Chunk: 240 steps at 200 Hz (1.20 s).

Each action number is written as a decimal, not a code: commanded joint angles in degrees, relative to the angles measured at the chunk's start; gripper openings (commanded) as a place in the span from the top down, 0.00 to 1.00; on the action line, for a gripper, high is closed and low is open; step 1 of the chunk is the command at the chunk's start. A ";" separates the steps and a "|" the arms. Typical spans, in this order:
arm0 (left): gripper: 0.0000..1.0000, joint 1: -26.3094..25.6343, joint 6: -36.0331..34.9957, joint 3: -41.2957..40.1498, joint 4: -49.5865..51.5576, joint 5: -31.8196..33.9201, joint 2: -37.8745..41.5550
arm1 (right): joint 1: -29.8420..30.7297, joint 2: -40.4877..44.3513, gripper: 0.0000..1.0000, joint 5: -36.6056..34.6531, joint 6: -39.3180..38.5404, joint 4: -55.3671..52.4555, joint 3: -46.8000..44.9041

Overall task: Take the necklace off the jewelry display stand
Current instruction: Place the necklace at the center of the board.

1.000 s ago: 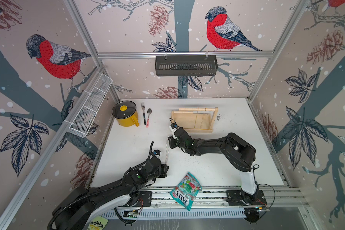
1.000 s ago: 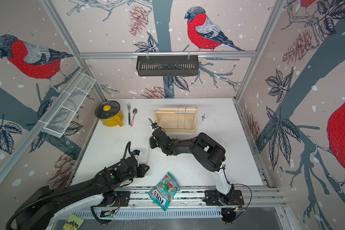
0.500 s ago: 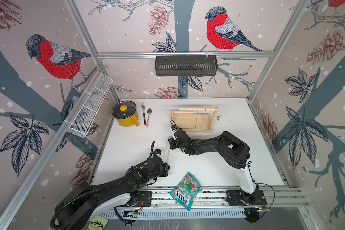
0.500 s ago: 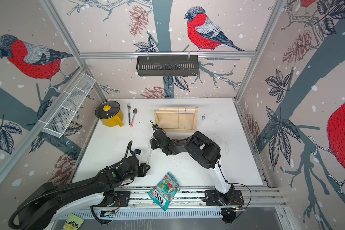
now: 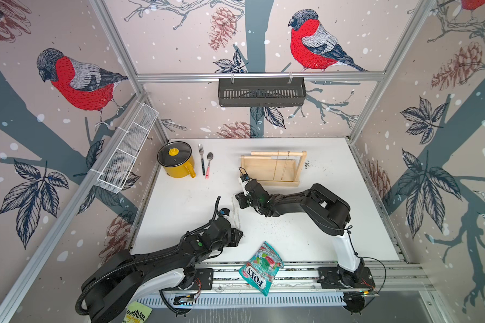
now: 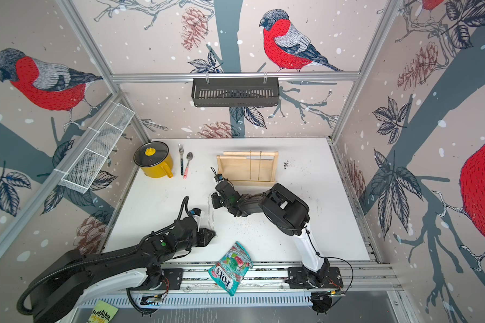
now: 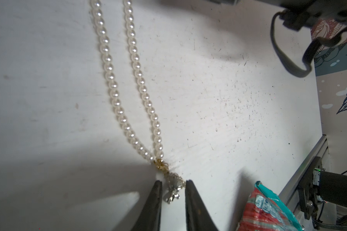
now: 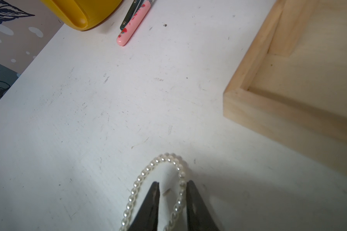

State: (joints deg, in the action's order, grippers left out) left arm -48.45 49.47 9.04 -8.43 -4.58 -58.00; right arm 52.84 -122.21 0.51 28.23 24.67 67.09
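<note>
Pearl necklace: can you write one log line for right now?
pearl necklace: flat on table, off jewelry display stand | left gripper: open, clasp between jaws | right gripper: open, one strand between jaws

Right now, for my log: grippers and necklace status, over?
Left gripper open at clasp, right gripper open at loop. Pearl necklace on table, off stand. Nothing blocking.

- Left arm (image 5: 151, 260): black jointed casing, white link near its base, thick ribbed black hose.
- Right arm (image 5: 328, 207): matching black casing, white upright link, thin black wire.
- Fingers (image 7: 151, 210): dark tapered wedges.
- Wrists: possibly small green lights.
</note>
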 commanded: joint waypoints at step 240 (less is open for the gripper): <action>0.54 -0.33 -5.01 6.90 25.27 9.69 29.12 | 5.34 28.95 0.07 -10.39 -6.26 -13.33 -2.73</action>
State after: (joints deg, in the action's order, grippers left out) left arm -48.77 48.95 14.06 18.55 0.78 -29.50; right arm 57.69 -97.45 -5.82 23.59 12.95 65.47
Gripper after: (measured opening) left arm 0.408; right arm 0.903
